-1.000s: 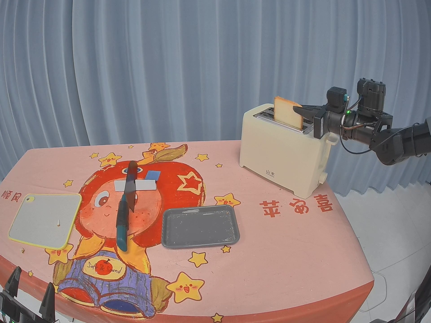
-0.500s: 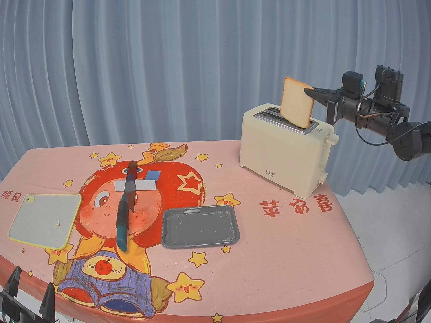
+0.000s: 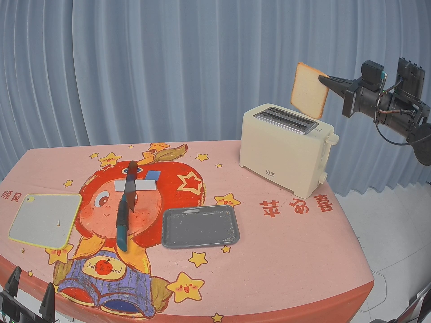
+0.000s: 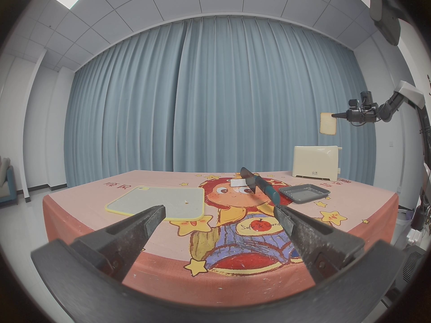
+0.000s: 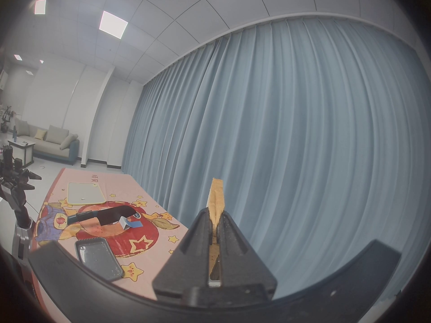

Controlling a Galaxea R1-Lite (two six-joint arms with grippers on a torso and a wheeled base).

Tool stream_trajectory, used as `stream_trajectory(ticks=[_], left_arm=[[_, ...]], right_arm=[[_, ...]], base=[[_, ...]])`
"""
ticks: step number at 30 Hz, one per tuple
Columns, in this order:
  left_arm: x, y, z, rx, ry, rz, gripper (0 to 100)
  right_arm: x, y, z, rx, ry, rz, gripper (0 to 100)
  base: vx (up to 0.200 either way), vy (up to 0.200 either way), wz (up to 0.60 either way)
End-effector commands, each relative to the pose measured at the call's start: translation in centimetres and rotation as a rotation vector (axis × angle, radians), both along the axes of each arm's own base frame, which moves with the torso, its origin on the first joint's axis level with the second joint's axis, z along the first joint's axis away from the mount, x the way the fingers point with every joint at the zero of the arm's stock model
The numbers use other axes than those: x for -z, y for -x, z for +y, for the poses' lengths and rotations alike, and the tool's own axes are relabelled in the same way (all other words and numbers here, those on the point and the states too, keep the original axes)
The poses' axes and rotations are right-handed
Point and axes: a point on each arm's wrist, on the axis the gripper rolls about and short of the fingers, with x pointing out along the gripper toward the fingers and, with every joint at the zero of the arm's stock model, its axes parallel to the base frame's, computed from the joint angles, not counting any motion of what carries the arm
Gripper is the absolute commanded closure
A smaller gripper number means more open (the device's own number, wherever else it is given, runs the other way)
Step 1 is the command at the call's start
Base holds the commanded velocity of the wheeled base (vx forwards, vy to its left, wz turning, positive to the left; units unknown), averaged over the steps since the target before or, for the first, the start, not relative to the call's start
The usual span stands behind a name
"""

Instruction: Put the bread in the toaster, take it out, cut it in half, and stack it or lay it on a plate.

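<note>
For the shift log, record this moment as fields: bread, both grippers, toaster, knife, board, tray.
bread: held upright in the air, just above the toaster's right end, clear of its slots
right gripper: shut on the bread's edge
left gripper: open, holding nothing, low at the table's near left edge
knife: propped up on a small stand, between cutting board and tray
tray: grey, mid-table, left of the toaster

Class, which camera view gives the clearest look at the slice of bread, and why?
The head view: the bread shows its whole broad face, pinched by the right gripper above the toaster. The left wrist view shows it small and distant; the right wrist view shows it edge-on between the fingers.
</note>
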Motion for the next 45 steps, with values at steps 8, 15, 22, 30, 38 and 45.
stream_trajectory(ticks=[8, 15, 22, 30, 38, 45], left_arm=[[0.5, -0.1, 0.0, 0.000, -0.001, 0.018, 0], [0.5, -0.1, 0.0, 0.000, 0.001, 0.018, 0], [0.5, -0.1, 0.0, 0.000, 0.001, 0.018, 0], [0.5, -0.1, 0.0, 0.000, -0.001, 0.018, 0], [0.5, -0.1, 0.0, 0.000, 0.001, 0.016, 0], [0.5, -0.1, 0.0, 0.000, 0.001, 0.016, 0]], right_arm=[[-1.0, 3.1, -0.1, -0.004, -0.022, -0.030, 100], [-0.2, 4.1, 0.4, -0.029, -0.033, -0.002, 100], [0.7, 5.6, 1.4, -0.067, -0.037, 0.030, 100], [2.0, 6.5, 2.0, -0.082, -0.024, 0.075, 100], [2.8, 7.4, 2.0, -0.090, -0.018, 0.101, 100], [3.7, 9.2, 2.0, -0.115, -0.035, 0.147, 100]], base=[[0.000, 0.000, 0.00], [0.000, 0.000, 0.00], [0.000, 0.000, 0.00], [0.000, 0.000, 0.00], [0.000, 0.000, 0.00], [0.000, 0.000, 0.00]])
